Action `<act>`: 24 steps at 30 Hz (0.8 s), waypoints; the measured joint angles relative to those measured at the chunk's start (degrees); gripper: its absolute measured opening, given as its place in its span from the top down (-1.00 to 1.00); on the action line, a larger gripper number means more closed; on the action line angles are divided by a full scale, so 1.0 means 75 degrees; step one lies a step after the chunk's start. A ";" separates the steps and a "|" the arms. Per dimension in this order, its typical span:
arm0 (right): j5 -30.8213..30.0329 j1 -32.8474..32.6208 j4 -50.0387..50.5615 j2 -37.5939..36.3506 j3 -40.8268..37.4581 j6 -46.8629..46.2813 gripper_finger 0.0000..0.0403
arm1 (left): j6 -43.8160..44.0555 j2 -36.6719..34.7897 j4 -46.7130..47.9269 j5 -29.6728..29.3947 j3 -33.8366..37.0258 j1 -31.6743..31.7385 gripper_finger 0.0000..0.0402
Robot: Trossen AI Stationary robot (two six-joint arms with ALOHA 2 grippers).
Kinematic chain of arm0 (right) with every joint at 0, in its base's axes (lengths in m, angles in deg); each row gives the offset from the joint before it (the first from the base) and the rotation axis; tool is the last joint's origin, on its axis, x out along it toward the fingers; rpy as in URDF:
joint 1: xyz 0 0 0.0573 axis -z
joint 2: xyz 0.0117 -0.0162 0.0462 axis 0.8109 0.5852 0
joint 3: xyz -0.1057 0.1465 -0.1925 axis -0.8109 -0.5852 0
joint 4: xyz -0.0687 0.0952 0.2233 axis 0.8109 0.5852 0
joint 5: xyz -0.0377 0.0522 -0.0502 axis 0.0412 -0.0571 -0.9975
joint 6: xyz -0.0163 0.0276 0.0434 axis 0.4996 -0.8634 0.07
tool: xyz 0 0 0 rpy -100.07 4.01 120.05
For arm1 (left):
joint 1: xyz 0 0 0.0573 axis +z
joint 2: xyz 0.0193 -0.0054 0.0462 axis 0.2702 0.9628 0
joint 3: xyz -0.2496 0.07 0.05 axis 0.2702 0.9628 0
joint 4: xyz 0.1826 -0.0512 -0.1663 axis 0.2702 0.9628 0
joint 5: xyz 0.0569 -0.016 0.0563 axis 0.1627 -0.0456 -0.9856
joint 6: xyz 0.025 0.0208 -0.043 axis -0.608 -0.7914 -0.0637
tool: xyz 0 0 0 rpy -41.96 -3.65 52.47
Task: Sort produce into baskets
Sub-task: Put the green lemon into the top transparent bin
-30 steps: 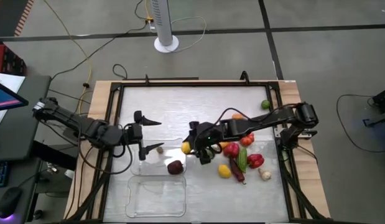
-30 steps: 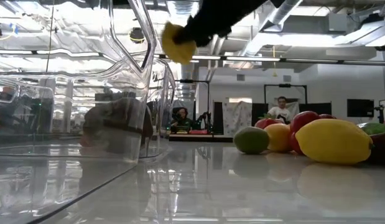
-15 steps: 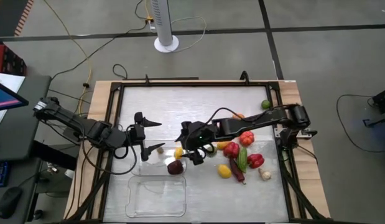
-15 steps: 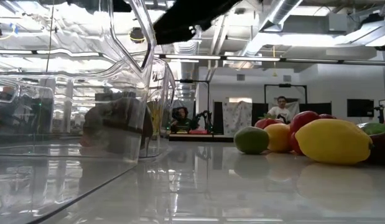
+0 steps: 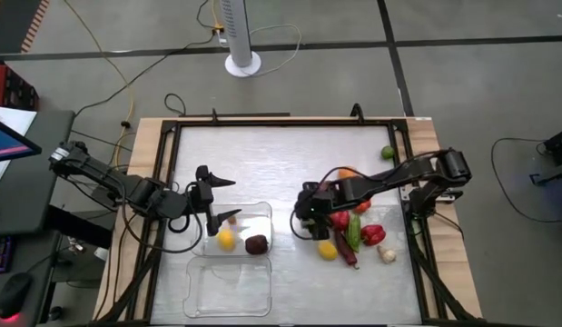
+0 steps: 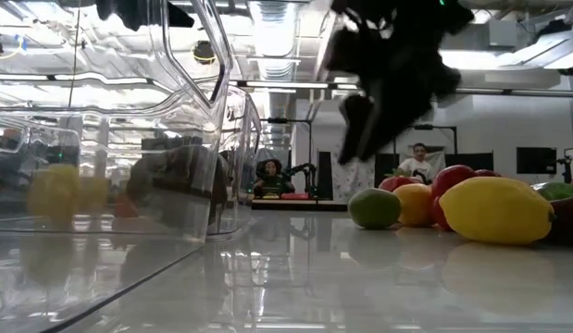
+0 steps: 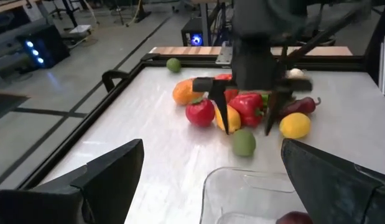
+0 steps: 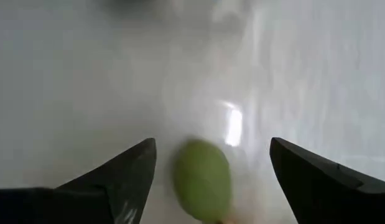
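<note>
My right gripper (image 5: 308,223) is open and empty, pointing down over a small green piece (image 8: 203,180) that lies on the table at the left edge of the produce pile (image 5: 353,227). Its fingers stand on either side of the piece, above it (image 7: 244,142). A yellow piece (image 5: 226,239) and a dark red piece (image 5: 256,243) lie in the farther clear bin (image 5: 262,211). The nearer clear bin (image 5: 228,289) stands in front of it. My left gripper (image 5: 232,198) is open and empty at the farther bin's far left corner.
The pile holds red pieces (image 5: 339,218), an orange one (image 5: 347,171), a yellow lemon (image 5: 328,250), a green cucumber (image 5: 353,232), a purple eggplant (image 5: 347,254) and a white garlic (image 5: 387,255). A lime (image 5: 388,153) lies apart at the far right. A black frame (image 5: 290,123) borders the table.
My right gripper carried the yellow piece left to the farther bin and let it go. The piece now lies in that bin, left of the dark red one. The gripper has then gone back right toward the pile and down over the green piece.
</note>
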 joint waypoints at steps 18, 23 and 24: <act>-0.0217 0.0053 -0.1625 0.0082 -0.1403 0.0237 -0.26 | 0.0041 0.0000 0.0134 0.0008 0.0000 -0.0003 -0.83; -0.0217 0.0087 -0.1770 0.0082 -0.1382 0.0265 0.10 | 0.0032 0.0000 0.0148 0.0010 0.0000 -0.0003 -0.83; -0.0217 0.0087 -0.1710 0.0082 -0.1309 0.0271 0.15 | 0.0004 0.0000 0.0148 0.0010 0.0000 -0.0003 -0.83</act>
